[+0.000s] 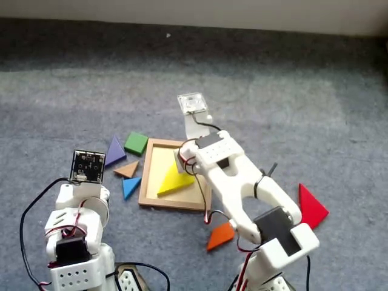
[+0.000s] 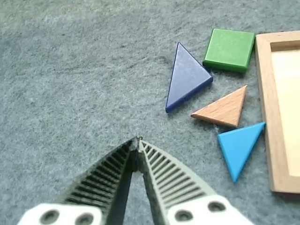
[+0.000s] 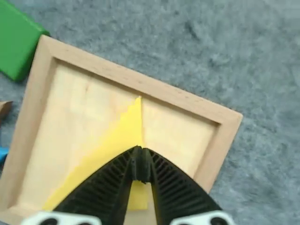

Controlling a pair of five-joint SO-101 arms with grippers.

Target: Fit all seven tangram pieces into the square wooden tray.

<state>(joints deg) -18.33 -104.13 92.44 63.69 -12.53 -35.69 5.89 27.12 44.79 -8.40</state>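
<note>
The square wooden tray (image 1: 145,182) lies mid-carpet with a yellow triangle (image 1: 173,180) flat inside it. My right gripper (image 3: 140,161) is shut, its tips meeting right over the yellow triangle (image 3: 117,140) inside the tray (image 3: 140,84). Left of the tray lie a green square (image 2: 229,49), a dark blue triangle (image 2: 185,77), a plain wood triangle (image 2: 225,110) and a light blue triangle (image 2: 238,145). My left gripper (image 2: 137,140) is shut over bare carpet, short of those pieces. A red triangle (image 1: 311,206) and an orange piece (image 1: 220,235) lie to the tray's right.
Grey carpet covers the whole floor. The right arm (image 1: 242,188) stretches over the tray's right rim. The left arm's base (image 1: 76,242) stands at the near left. Open carpet extends behind the tray and to the far left.
</note>
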